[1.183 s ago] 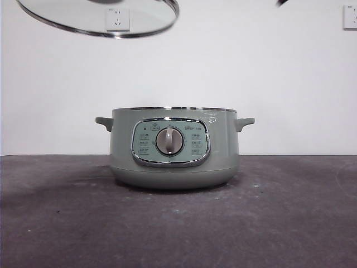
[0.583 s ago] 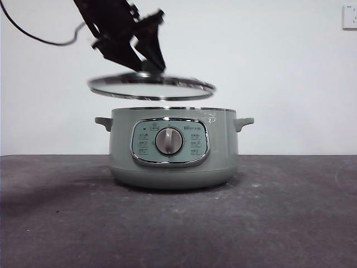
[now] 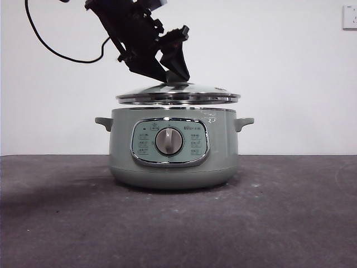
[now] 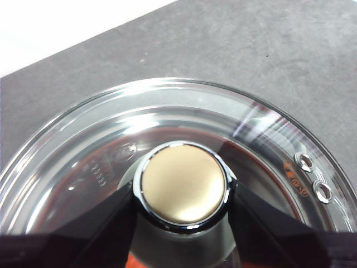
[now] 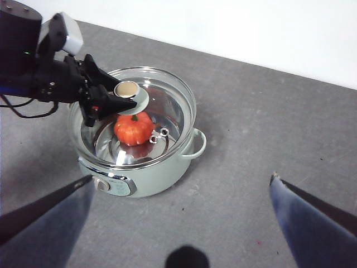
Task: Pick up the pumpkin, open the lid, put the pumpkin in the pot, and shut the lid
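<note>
The sage-green pot (image 3: 223, 145) stands mid-table with its dial facing the front camera. The glass lid (image 3: 178, 96) lies level at the pot's rim, with a thin gap still showing in the front view. My left gripper (image 3: 175, 78) comes down from the upper left and is shut on the lid's round knob (image 4: 183, 184). In the right wrist view the orange pumpkin (image 5: 134, 128) sits inside the pot (image 5: 162, 176), seen through the lid (image 5: 167, 103). My right gripper (image 5: 181, 177) hovers high to one side of the pot, open and holding nothing.
A dark grey table (image 3: 279, 223) runs to a white wall. A black cable (image 3: 56, 53) loops off the left arm. A wall socket (image 3: 350, 17) sits at the top right.
The left gripper has carried the lid from high at the upper left down and rightward to just above the pot's rim. The pot has not moved.
</note>
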### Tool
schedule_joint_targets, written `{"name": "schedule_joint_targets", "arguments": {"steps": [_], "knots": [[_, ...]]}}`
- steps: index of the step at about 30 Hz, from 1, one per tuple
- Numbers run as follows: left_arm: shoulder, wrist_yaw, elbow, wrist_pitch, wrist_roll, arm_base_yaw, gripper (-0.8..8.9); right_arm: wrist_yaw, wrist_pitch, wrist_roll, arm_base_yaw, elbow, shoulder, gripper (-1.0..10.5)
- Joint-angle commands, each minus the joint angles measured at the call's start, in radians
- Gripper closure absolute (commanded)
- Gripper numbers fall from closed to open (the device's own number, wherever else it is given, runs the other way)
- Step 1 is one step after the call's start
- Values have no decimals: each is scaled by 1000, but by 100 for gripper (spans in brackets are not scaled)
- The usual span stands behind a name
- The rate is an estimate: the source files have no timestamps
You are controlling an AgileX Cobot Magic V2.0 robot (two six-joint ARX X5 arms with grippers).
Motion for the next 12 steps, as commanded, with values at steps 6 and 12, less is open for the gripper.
{"name": "schedule_joint_targets", "arguments": {"steps": [6, 12], "knots": [[15, -25, 9, 25, 16, 3, 822, -1, 1, 9, 2, 0, -16, 320], [15, -24, 9, -10, 28, 4, 822, -1, 2, 9, 2, 0, -18, 321]]}}
